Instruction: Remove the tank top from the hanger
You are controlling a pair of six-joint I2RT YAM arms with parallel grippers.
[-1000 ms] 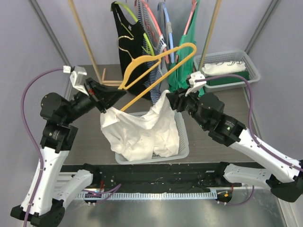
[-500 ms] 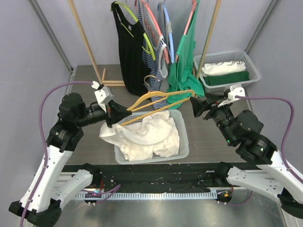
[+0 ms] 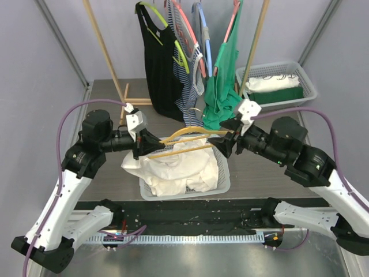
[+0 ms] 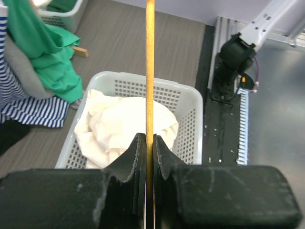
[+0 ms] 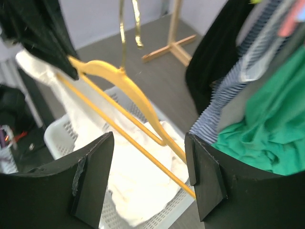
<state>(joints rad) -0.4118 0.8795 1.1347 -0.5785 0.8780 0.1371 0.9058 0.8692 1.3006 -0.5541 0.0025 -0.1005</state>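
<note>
White cloth, the tank top [image 3: 176, 170], lies bunched in the mesh basket [image 3: 225, 172] at table centre, with one fold spilling over the basket's left rim toward the left arm. In the right wrist view a strip of it rises toward the hanger's far end; I cannot tell whether it is still caught there.

The yellow hanger [image 3: 187, 149] sits roughly level above the basket, spanning the gap between the two arms, hook pointing away.

Left gripper [image 4: 148, 143]: jaws pinched tight on the end of the hanger's upper shoulder arm, no gap visible, and the hanger runs straight out over the basket.

Right gripper [image 5: 148, 138]: jaws spread wide, holding nothing. The hanger's near end points in between the fingers [image 5: 205, 176], close to the right-hand one; contact is not resolvable.

Behind, on the wooden rack: a black top [image 3: 158, 63], a striped top [image 3: 187, 86] and a green garment [image 3: 222, 86]. A second basket [image 3: 305, 81] at back right holds folded white and green cloth.
</note>
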